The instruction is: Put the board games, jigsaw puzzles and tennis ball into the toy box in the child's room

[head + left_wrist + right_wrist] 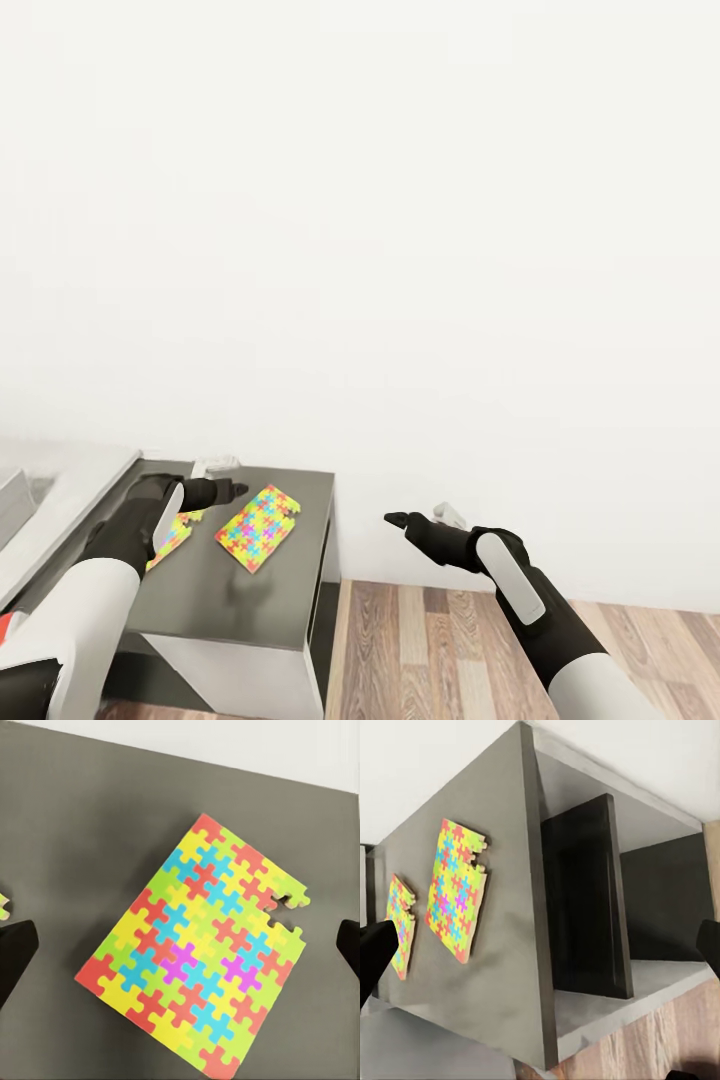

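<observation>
The left pincer (232, 490), its jaws spread wide, hovers over a flat jigsaw puzzle board of bright yellow, pink, green and blue pieces (199, 952) lying on a dark grey cabinet top (67, 832). The right pincer (398, 520) hangs beside the cabinet, its state unclear. The grasp likely needs lowering squarely and pinching an edge, since the board lies flat; its long axis runs diagonally toward the cabinet's wall-side corner.

The flat jigsaw puzzle of yellow, pink, green and blue interlocking pieces (196, 958) looks like smooth, matt foam or card. It lies on a dark grey cabinet top (290, 590) with a dull, even finish that looks painted. The floor of brown planks (420, 640) shows wood grain. The plain white wall (400, 250) is matt.
</observation>
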{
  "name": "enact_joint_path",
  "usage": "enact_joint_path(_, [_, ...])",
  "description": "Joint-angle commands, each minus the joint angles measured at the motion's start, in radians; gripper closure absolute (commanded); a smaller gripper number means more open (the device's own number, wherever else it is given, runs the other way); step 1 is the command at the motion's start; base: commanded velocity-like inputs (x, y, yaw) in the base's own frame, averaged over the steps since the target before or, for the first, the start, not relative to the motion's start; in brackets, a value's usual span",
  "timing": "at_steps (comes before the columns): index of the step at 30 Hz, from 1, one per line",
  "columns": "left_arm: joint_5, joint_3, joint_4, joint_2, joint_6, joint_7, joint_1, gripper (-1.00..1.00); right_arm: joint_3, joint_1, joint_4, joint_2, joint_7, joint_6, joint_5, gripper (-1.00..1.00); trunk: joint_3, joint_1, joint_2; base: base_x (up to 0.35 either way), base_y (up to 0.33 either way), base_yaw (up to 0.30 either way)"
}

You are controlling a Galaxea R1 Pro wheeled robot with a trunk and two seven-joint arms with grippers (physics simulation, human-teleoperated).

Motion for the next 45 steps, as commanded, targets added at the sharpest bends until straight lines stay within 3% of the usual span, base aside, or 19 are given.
enact_joint_path(1, [-0.005, 0.003, -0.001, 0.000, 0.004, -0.007, -0.001, -1.00, 0.003, -0.001, -0.002, -0.001, -0.008, 0.001, -0.009, -1.00, -0.002, 0.001, -0.002, 0.084, 0.024, -0.015])
enact_joint_path(45, [-0.005, 0.004, -0.001, -0.002, 0.002, -0.007, -0.001, -1.00, 0.005, -0.001, -0.001, -0.001, -0.008, 0.001, -0.009, -1.00, -0.004, 0.001, -0.002, 0.030, 0.001, -0.001])
